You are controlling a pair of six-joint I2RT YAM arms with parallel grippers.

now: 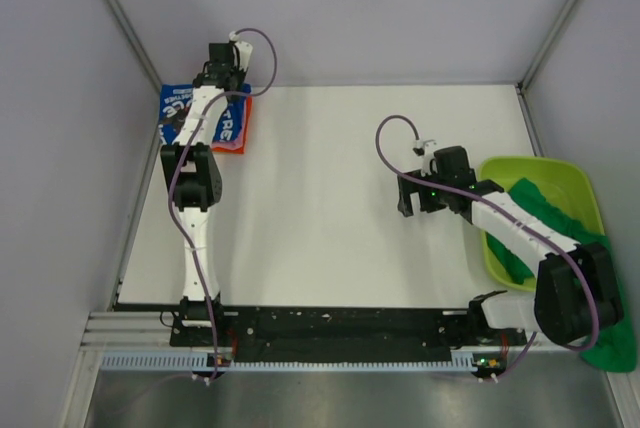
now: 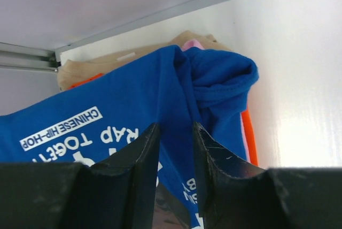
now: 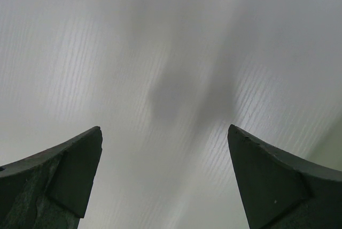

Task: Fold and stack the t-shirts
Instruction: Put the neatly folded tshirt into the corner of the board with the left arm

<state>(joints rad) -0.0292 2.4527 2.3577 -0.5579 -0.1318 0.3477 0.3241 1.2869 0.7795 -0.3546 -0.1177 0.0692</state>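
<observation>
The royal blue t-shirt (image 1: 178, 111) with white lettering lies on top of a pile in the far left corner of the table. In the left wrist view the blue t-shirt (image 2: 133, 100) is bunched at its right corner, with a sliver of the pink t-shirt (image 2: 192, 43) showing behind it. My left gripper (image 1: 218, 86) (image 2: 176, 127) has its jaws close together on a fold of the blue cloth. The green t-shirt (image 1: 545, 210) lies in and over the lime-green tub (image 1: 530, 163). My right gripper (image 1: 420, 196) (image 3: 164, 130) is open and empty above the bare table, left of the tub.
Beige cloth (image 2: 107, 66) and an orange edge (image 2: 248, 143) (image 1: 243, 128) lie under the blue shirt. The back wall rail (image 2: 32, 58) runs close behind the pile. Green cloth hangs over the table's front right corner (image 1: 610, 348).
</observation>
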